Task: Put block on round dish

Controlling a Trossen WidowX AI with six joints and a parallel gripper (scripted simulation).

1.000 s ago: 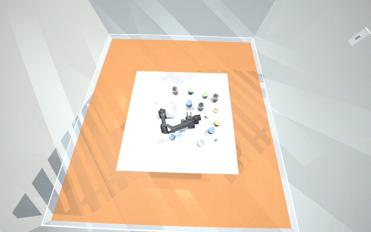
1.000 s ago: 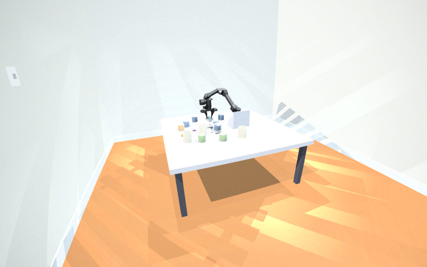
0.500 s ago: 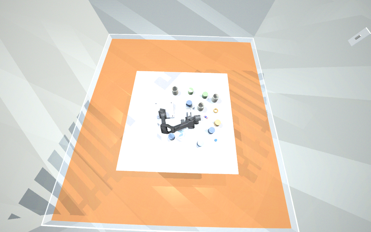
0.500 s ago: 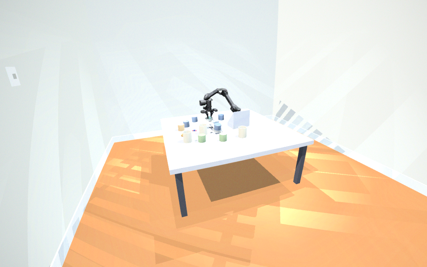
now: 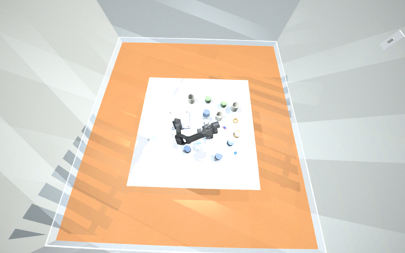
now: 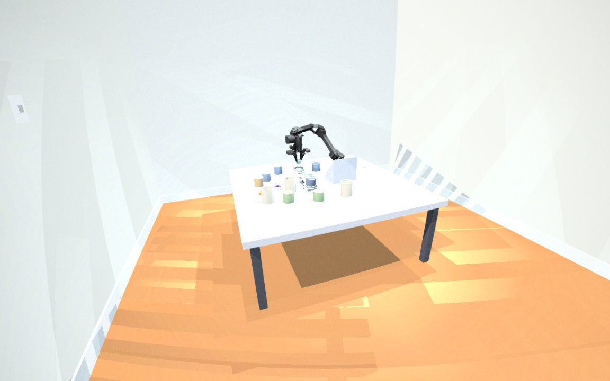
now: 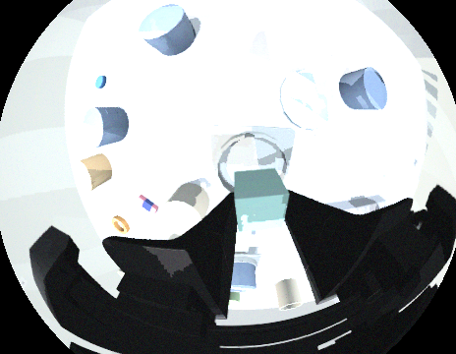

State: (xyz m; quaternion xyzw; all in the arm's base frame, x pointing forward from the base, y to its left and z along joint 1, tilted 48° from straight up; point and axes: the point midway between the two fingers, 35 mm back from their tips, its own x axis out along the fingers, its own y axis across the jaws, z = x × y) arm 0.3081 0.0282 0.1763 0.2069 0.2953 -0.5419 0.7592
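My gripper [image 6: 299, 160] [image 7: 261, 194] is shut on the teal block [image 7: 261, 203], which is held just above the cup-free pan of the balance [image 6: 298, 169] [image 7: 222, 156]. A blue cup [image 5: 206, 113] [image 6: 310, 181] [image 7: 244, 275] stands on the balance's other end. The pale round dish [image 5: 197, 145] [image 7: 307, 115] lies beside the balance, up and to the right of the block in the wrist view, with no cup above it. In the top view the arm hides the block and the near pan.
A blue cup [image 5: 187, 149] [image 7: 363, 89] stands close beside the dish. Two more blue cups [image 5: 218, 156] [image 5: 230, 142] and a tan cup [image 5: 237, 134] stand on one side. A beige cup [image 5: 219, 116] [image 7: 189, 201] is near the balance. A white box [image 6: 343, 169] stands near the arm's base.
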